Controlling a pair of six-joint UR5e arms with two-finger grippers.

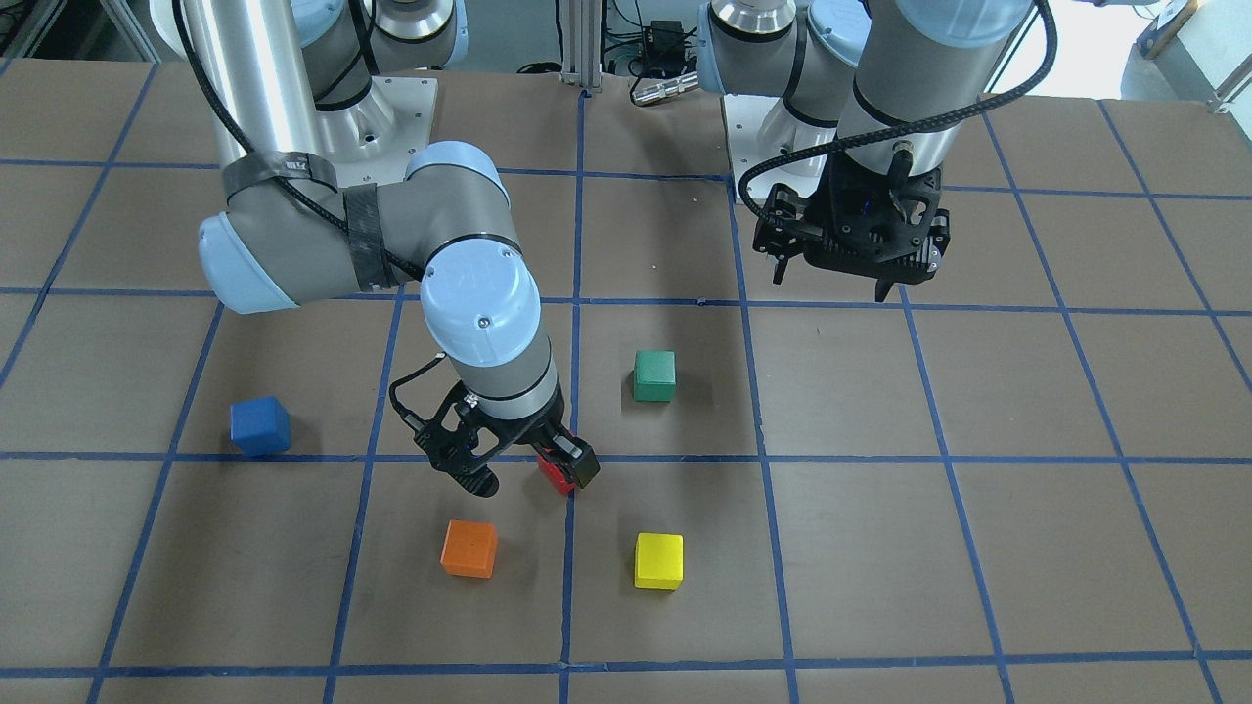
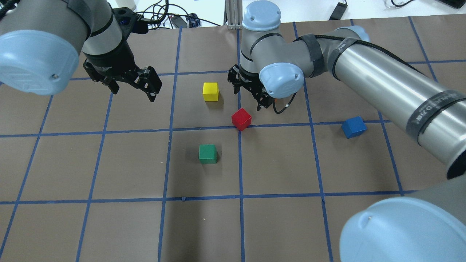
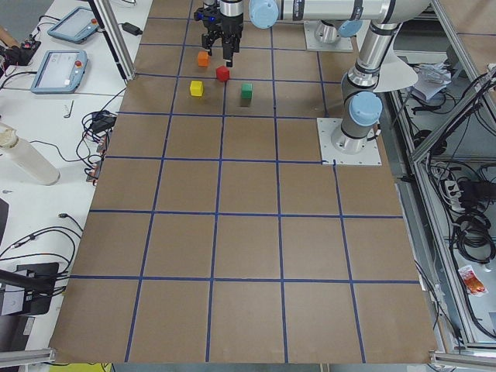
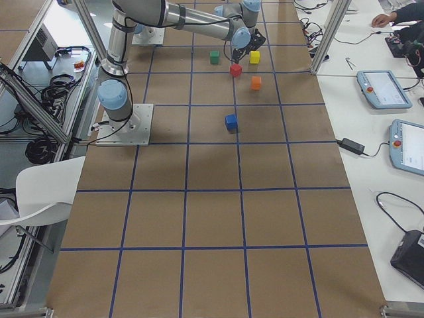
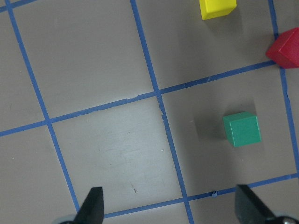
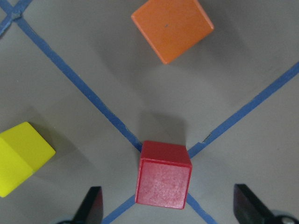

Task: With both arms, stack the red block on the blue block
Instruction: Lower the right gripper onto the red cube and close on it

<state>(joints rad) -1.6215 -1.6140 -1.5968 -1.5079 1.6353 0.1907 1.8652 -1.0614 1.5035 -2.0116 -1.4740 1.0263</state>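
In the overhead view the left claw (image 2: 134, 91) hangs at upper left, jaws spread, holding nothing. At centre the red block (image 2: 241, 119) sits on crossing tape lines (image 2: 204, 128), just below the right claw (image 2: 249, 95), which is also spread wide and empty. The blue block (image 2: 354, 127) lies at right, well apart.

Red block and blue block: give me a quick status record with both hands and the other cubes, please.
red block: on the table, not gripped
blue block: on the table, apart from the rest, nothing on it
right hand: open, over the red block
left hand: open, empty, off to the side
other cubes: green cube, yellow cube, orange cube, each alone
stack: not yet made
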